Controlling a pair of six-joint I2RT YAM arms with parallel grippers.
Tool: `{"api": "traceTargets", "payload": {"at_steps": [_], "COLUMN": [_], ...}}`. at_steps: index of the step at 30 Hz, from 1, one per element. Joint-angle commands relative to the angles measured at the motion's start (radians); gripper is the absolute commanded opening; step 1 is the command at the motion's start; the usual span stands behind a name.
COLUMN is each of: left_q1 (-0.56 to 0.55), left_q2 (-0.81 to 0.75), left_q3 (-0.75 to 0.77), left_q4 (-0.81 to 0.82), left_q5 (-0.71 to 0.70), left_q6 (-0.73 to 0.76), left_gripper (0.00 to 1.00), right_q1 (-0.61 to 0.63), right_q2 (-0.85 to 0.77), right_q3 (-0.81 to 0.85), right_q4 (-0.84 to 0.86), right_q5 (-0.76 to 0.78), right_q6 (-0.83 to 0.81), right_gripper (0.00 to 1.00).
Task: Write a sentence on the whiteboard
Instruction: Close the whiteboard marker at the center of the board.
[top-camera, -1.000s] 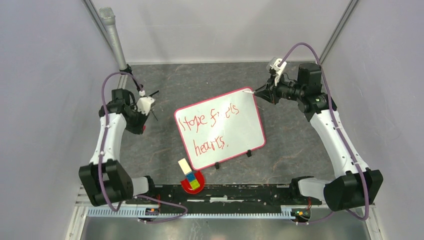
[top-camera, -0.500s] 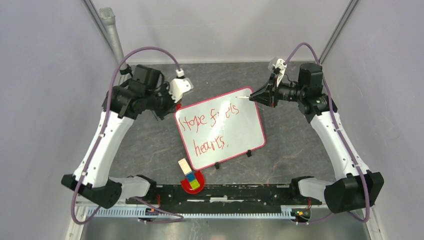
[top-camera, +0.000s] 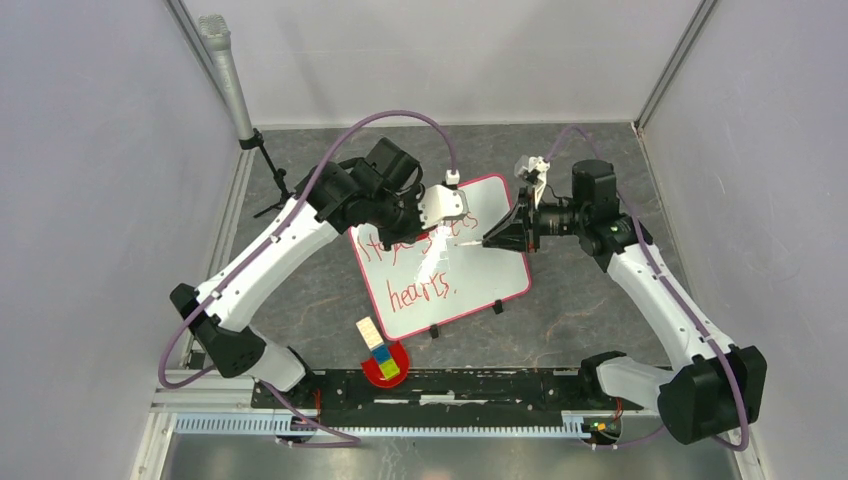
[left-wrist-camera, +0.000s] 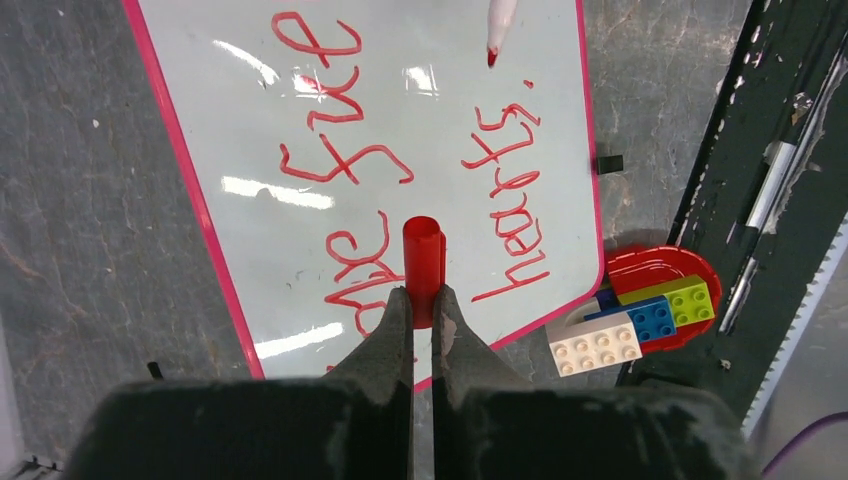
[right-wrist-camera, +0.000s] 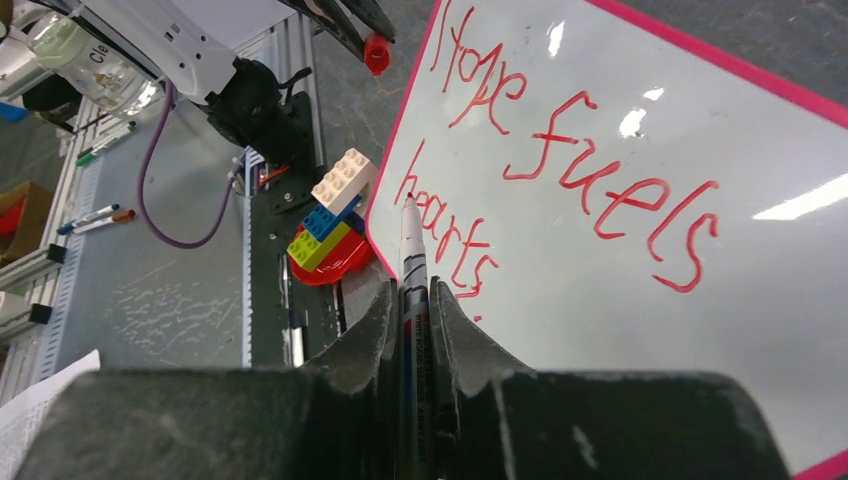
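Observation:
The whiteboard (top-camera: 480, 275) lies tilted on the dark table, pink-bordered, with red writing "Hope fuels hearts." My left gripper (top-camera: 420, 238) hovers over the board's upper left. In the left wrist view it (left-wrist-camera: 421, 300) is shut on a red marker cap (left-wrist-camera: 422, 250) above the board (left-wrist-camera: 420, 120). My right gripper (top-camera: 500, 238) is over the board's upper right, pointing left. In the right wrist view it (right-wrist-camera: 411, 295) is shut on a white marker (right-wrist-camera: 410, 240) with a red tip, above the board (right-wrist-camera: 650, 330). The marker tip (left-wrist-camera: 498, 25) points towards the cap (right-wrist-camera: 377, 52).
A stack of toy bricks on a red dish (top-camera: 383, 360) sits just off the board's near left corner, also in the left wrist view (left-wrist-camera: 650, 310). A black rail (top-camera: 450, 385) runs along the near edge. A microphone stand (top-camera: 228, 75) rises at the far left.
My left arm has swung from the table's left side to above the board, carrying the cap. My right gripper has moved left and nearer with the marker, over the board.

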Motion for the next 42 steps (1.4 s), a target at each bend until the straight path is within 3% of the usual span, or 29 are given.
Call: {"api": "traceTargets", "payload": {"at_steps": [1,8,42], "left_q1": [-0.062,-0.113,-0.185], "left_q2": [-0.011,-0.018,0.009], "left_q3": [-0.025,-0.06,-0.043], "left_q4": [0.071,0.09,0.087], "left_q5": [-0.059,-0.095,-0.094], "left_q6": [0.059,0.077,0.076], "left_gripper": [0.02,0.02,0.02], "right_q1": [0.024,0.055,0.136], "right_q2": [-0.041,-0.065,-0.025], "right_q3": [-0.033,-0.086,-0.061], "right_q4": [0.084,0.232,0.195], "right_q5": [-0.017,-0.011,0.1], "right_q6": [0.088,0.232,0.175], "right_gripper": [0.0,0.0,0.0]}}
